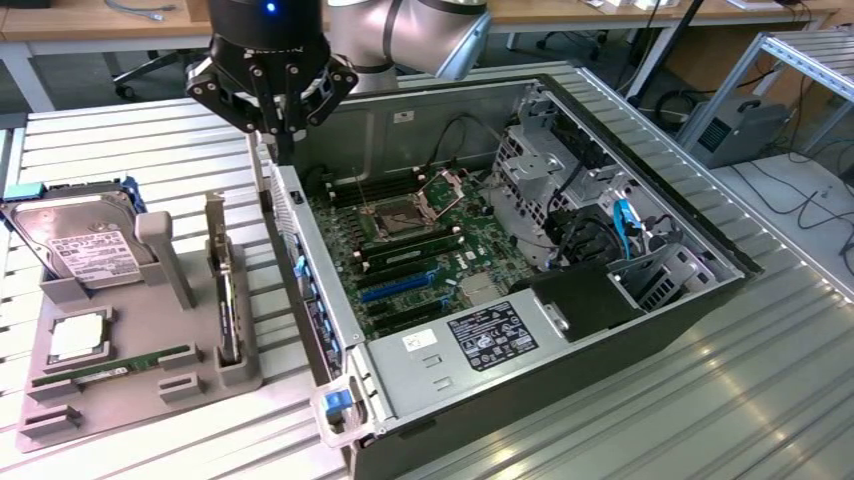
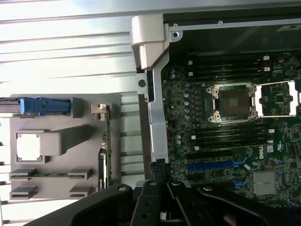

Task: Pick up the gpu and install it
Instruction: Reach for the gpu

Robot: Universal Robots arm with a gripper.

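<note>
The gpu (image 1: 224, 292) stands on edge in a slot of the grey holder (image 1: 134, 400), to the exterior view's left of the open computer case (image 1: 561, 340); only its thin green edge and silver bracket show. The wrist view has the gpu (image 2: 106, 141) edge-on as well. My gripper (image 1: 280, 135) hangs above the case's back left corner, higher than the gpu and well behind it. Its fingers are shut with nothing between them, and the gripper (image 2: 162, 200) sits over the case's side wall. The motherboard (image 1: 414, 250) lies exposed with a blue card slot (image 1: 398, 288).
The holder also carries a silver hard drive (image 1: 83, 245), a square chip (image 1: 78, 335) and a narrow green memory stick (image 1: 114, 365). Drive cages and cables (image 1: 587, 220) fill the case's right side. The slatted metal table (image 1: 747, 400) lies bare beyond the case.
</note>
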